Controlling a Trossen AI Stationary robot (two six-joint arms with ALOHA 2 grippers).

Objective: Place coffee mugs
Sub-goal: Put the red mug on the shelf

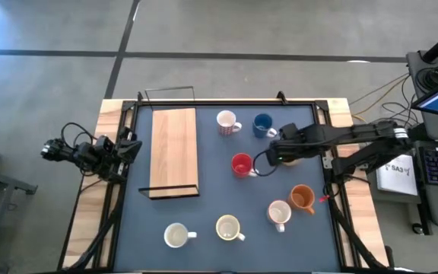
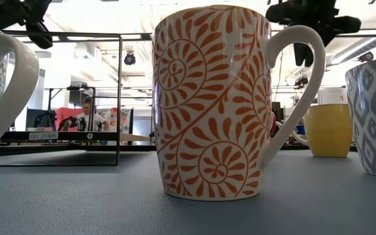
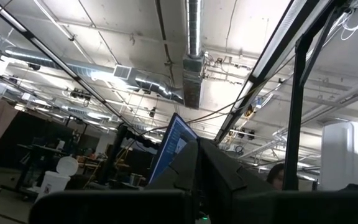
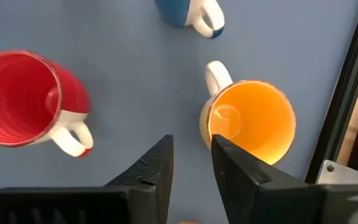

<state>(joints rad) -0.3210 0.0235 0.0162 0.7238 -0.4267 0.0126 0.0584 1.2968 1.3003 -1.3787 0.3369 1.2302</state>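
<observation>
Several coffee mugs stand upright on the dark blue mat. Among them are a red mug, a blue mug and an orange-yellow mug. My right gripper hangs open above the orange-yellow mug, pointing steeply down. Its fingers are over one side of the rim, with nothing between them. From overhead this gripper covers most of that mug. My left gripper waits shut at the table's left edge, tipped upward, with no mug near it.
A wooden board lies in a black wire rack on the mat's left half. A white patterned mug stands at the far side. An orange mug and pale mugs stand nearer the front. The low view shows an orange-patterned mug close up.
</observation>
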